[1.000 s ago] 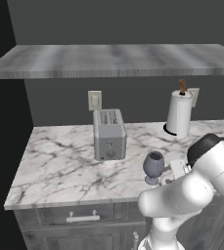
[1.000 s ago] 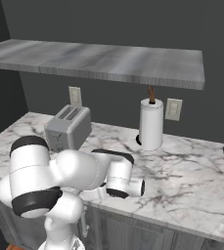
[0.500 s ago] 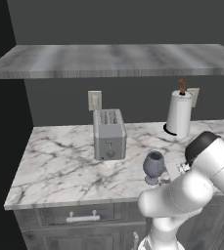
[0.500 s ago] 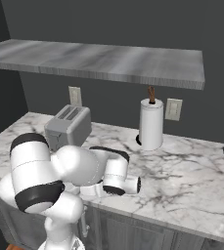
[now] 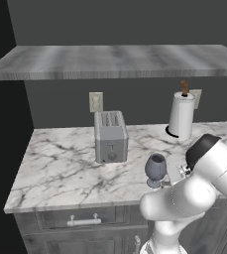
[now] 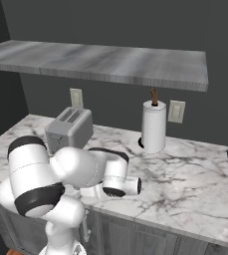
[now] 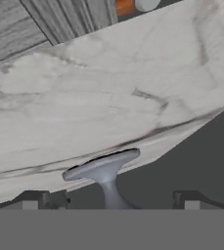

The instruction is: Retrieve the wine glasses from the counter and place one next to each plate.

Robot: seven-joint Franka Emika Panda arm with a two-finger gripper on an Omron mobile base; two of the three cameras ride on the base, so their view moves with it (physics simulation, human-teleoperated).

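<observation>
Left base view: a goblet [image 5: 155,169] is seen upright near the front edge of the counter [image 5: 60,163], at four o'clock from the toaster [image 5: 110,136]. The arm is folded low beside it, judged to bring the hand in level with the stem.

Right base view: the towel roll [image 6: 154,126] is set back by the wall, clear of the reach.

Hand view: the foot [image 7: 101,165] and stem are framed between the fingertips [image 7: 191,199] of the gripper [image 7: 111,201], which is spread wide and empty.
</observation>
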